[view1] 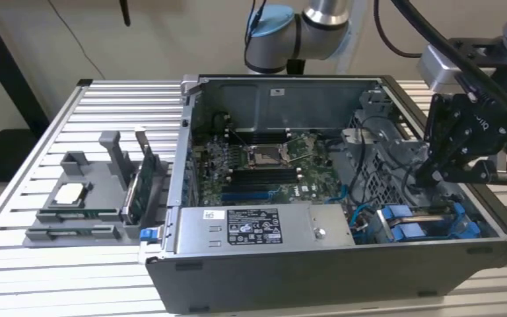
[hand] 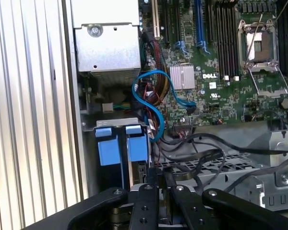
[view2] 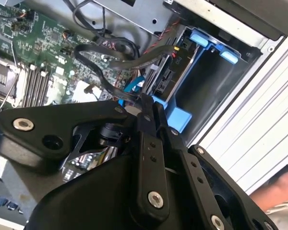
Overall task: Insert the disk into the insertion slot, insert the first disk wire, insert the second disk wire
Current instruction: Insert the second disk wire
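Note:
My gripper hangs inside the open computer case at the exterior view's right, just above the insertion slot, a grey bay with blue clips. In the second wrist view the disk lies in the insertion slot, its connector end facing the gripper. The fingers are pressed together on the end of a black wire that loops over from the board. A black plug with red and black leads sits at the disk's end. In the first wrist view the gripper is beside the blue clips.
The motherboard fills the case floor, with the grey labelled power-supply box at the front. A perforated metal cage and loose black cables lie next to the gripper. A blue cable curls nearby. A grey parts tray stands on the exterior view's left. A hand rests outside the case.

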{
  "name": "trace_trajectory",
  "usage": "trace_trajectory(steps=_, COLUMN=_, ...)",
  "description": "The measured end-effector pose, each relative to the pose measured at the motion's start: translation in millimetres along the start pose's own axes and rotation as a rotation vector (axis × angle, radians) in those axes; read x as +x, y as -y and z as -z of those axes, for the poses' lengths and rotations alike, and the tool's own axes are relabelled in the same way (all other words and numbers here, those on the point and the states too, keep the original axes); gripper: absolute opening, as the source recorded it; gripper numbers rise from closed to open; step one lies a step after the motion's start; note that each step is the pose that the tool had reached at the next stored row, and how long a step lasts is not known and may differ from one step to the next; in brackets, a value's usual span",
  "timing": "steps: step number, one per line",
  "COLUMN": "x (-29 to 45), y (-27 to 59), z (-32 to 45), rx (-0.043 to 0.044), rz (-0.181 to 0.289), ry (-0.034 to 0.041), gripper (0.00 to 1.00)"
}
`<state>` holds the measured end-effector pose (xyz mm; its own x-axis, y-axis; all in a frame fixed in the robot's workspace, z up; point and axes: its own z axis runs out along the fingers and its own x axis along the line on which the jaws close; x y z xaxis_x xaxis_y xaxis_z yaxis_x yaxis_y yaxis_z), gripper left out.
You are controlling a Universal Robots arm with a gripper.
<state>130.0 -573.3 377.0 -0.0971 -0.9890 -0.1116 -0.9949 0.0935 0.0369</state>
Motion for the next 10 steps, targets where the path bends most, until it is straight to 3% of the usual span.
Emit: trace_trajectory(steps=10, x=1.5, y=0.3, z=-5.0, rx=0.0026, rz=0.0, ry=-0.0036, gripper=0.16)
